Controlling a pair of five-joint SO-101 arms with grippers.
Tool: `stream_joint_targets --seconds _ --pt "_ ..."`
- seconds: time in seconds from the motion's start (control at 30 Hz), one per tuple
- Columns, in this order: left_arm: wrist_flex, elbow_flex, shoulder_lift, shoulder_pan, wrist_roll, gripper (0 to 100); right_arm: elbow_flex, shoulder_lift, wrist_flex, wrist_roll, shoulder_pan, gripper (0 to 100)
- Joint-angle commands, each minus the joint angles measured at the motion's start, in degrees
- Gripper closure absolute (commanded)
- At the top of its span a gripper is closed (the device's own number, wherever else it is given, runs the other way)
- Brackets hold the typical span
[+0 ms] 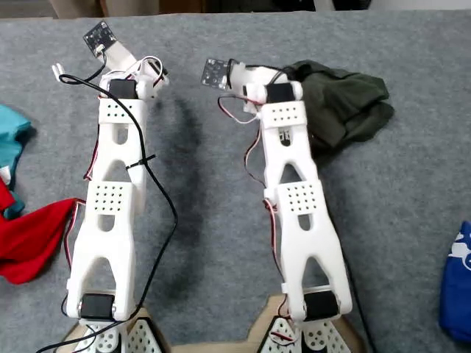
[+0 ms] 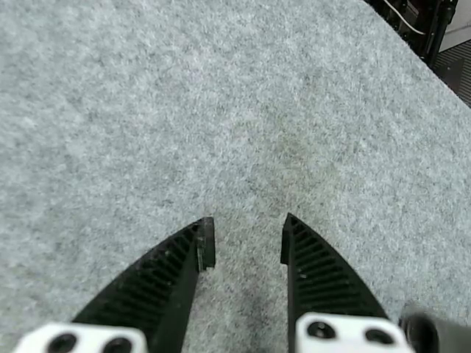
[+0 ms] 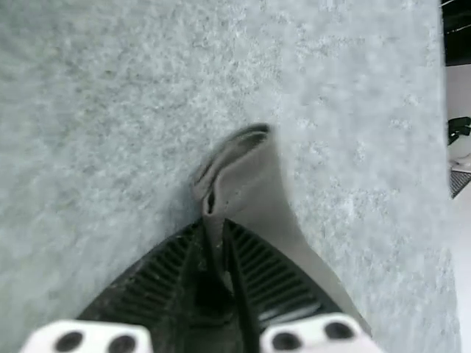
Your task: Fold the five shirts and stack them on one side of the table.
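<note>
Green shirt point(image 1: 346, 103) is lying bunched at the far right of the worktop point(image 1: 206, 220), its edge trailing left into the right claw point(image 3: 215, 220), which is pinching it, while the left claw point(image 2: 246, 243) is hovering released, farther left.

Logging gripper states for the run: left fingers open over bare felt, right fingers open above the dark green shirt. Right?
Not quite. The right gripper is shut on a fold of the dark green shirt, as the right wrist view shows. The left gripper is open over bare felt, as you said.
</note>
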Motion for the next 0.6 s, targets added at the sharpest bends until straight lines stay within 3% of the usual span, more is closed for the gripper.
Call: stream_joint_targets --seconds 0.0,0.13,0.4,0.57 --pt "0.09 -2.81 -1.19 0.44 -0.53 83 -2.51 -10.07 7.38 -2.9 0.57 99.3" --pt "0.09 -2.81 -1.19 0.53 -0.53 83 -2.51 -15.52 14.15 -6.51 0.92 99.3" --pt "0.09 -2.81 -1.19 0.53 -0.53 83 -2.07 -22.46 27.87 -6.86 -0.4 99.3" --pt "0.09 -2.81 -1.19 0.53 -0.53 83 1.19 -17.54 28.48 -10.02 -1.36 99.3"
